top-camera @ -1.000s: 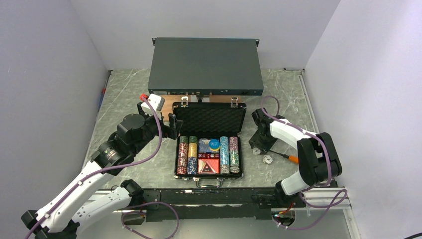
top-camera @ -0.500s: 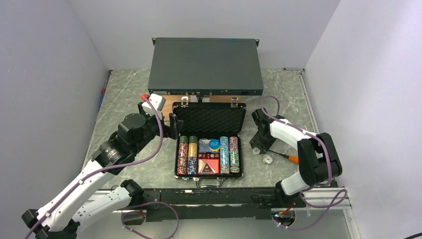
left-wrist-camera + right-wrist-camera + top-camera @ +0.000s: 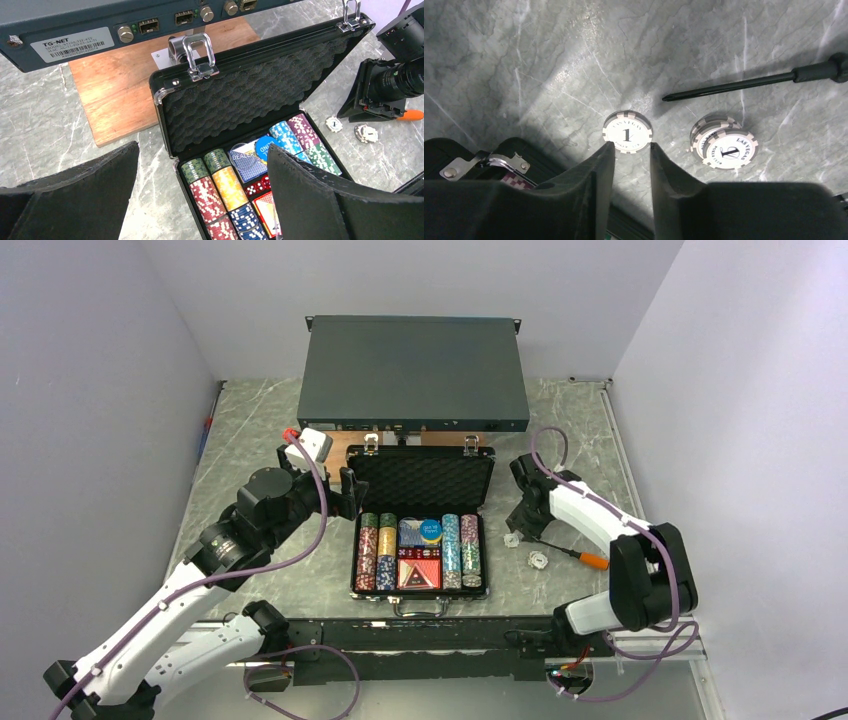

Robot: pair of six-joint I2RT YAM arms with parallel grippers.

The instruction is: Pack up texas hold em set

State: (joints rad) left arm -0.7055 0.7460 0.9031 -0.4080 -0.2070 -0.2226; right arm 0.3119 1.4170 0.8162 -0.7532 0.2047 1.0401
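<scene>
The texas hold em set [image 3: 422,585] is a small black case lying open at the table's middle, its foam-lined lid [image 3: 424,480] upright. Inside lie chip rows [image 3: 220,187], card decks, red dice [image 3: 258,186] and a blue disc [image 3: 430,531]. My left gripper [image 3: 345,492] is open wide by the lid's left edge, and its fingers [image 3: 75,200] point nearly sideways, well above the table. My right gripper [image 3: 631,146] hovers right of the case with its jaws narrowed and nothing between them. A loose white chip [image 3: 627,131] lies flat just past its tips. A short stack of white chips [image 3: 723,145] lies further right.
An orange-handled screwdriver [image 3: 585,557] lies on the table right of the loose chips, its black shaft [image 3: 734,86] pointing at them. A large dark grey rack box [image 3: 414,372] rests on a wooden board [image 3: 120,95] behind the case. Walls close in both sides.
My right gripper's jaws have narrowed, and the right arm's elbow has swung toward the near edge. The left arm and the case have not moved.
</scene>
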